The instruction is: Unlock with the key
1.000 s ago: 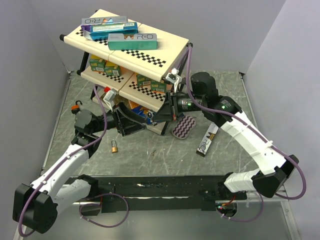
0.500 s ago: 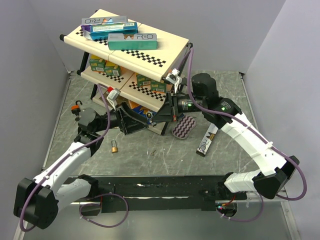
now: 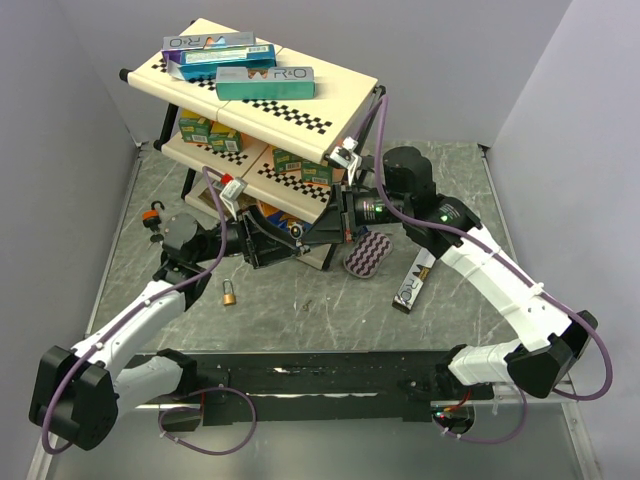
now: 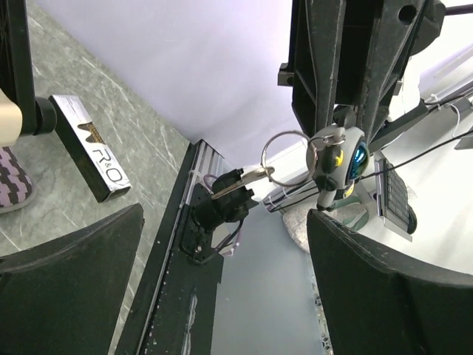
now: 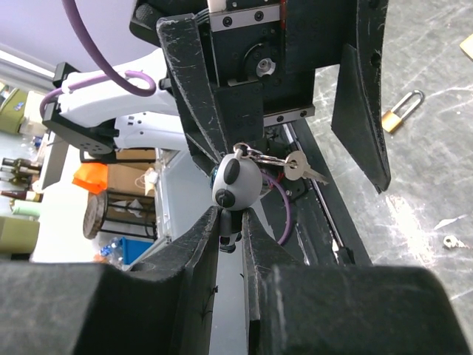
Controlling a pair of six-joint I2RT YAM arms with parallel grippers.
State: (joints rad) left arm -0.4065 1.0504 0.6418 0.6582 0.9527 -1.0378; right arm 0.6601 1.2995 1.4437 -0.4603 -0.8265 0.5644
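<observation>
Key (image 4: 241, 180) | left wrist: small, silver, hanging by a ring (image 4: 284, 154) from a round charm (image 4: 336, 159), in mid-air between the fingers of the wide-open, empty left claw (image 4: 225, 214) | right wrist: right claw (image 5: 233, 216) pinched tight on the charm | top: padlock (image 3: 229, 295) lies apart on the table (image 3: 470, 190) | step: apparently handover; next, left claw should pinch the key itself.

Grey marbled worktop (image 3: 270, 325). A three-tier rack (image 3: 345, 95) stands toward the far left corner. A brass padlock (image 3: 229, 294) lies left of centre, and an orange-shackled padlock (image 3: 152, 215) lies near the left edge. A zigzag-patterned oval pad (image 3: 367, 255) and a black carton (image 3: 412, 283) lie right of centre, with a tiny fragment (image 3: 308, 306) at centre.
</observation>
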